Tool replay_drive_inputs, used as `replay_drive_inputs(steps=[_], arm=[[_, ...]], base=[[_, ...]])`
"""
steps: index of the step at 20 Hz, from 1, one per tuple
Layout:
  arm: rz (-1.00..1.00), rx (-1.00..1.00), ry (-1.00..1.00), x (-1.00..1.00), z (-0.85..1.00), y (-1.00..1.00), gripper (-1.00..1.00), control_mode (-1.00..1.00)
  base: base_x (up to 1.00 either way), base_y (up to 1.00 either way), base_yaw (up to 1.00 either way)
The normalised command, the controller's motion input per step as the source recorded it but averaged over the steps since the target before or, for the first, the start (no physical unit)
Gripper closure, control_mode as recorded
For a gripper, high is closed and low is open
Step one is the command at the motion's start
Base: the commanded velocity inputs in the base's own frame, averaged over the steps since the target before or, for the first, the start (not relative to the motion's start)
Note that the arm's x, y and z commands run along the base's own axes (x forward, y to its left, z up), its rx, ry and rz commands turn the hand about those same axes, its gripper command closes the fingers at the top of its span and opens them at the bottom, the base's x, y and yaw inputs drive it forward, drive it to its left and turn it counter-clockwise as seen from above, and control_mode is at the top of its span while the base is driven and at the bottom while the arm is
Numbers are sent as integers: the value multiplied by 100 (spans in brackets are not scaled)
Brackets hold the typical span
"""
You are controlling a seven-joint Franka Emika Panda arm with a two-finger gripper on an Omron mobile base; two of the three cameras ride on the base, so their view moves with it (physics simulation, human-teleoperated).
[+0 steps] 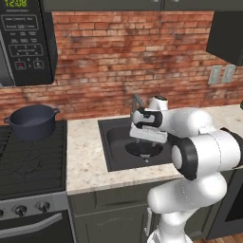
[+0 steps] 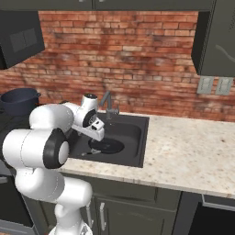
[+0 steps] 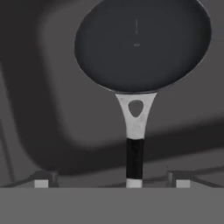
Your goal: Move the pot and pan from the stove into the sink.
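While the arm bends low over the sink (image 1: 110,142) in the left base view, the pan (image 1: 144,150) lies flat on the basin floor, right under the gripper (image 1: 145,153); hand partly covers it, so finger gap can't be read from here. Faucet (image 1: 138,102) stands at the back rim, just behind the wrist. Pot (image 1: 32,122) sits on the stove (image 1: 28,166), rear grate, well apart from the sink, w/ beige counter (image 1: 83,152) between them. Microwave (image 1: 26,40) hangs above the stove; brick wall (image 1: 133,57) behind.

Right base view: pan (image 2: 106,146) flat in the sink (image 2: 137,137), near its left half, gripper (image 2: 94,146) just above its near edge. Pot (image 2: 19,101) at far left on the stove, behind the arm's shoulder. Outlets (image 2: 215,85) on the wall at right.

Hand view: pan (image 3: 142,43) seen from above, handle (image 3: 134,144) pointing straight toward the camera. Finger tips (image 3: 41,183) sit wide apart at lower left & lower right, handle between them, not touching either – pincer spread, holding nothing.
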Motion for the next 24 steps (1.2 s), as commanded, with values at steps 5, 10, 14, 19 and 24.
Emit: replay_drive_inputs(steps=[5,10,14,19,24], arm=[[1,-6,18,-30,59,0,-100,-100],[4,-9,19,-55,52,0,-100,-100],[7,-10,15,-76,43,0,-100,-100],[8,-12,15,-91,30,0,-100,-100],[11,-13,14,-91,18,0,-100,-100]], base=[[0,0,0],[0,0,0],[0,0,0],[0,0,0],[0,0,0]])
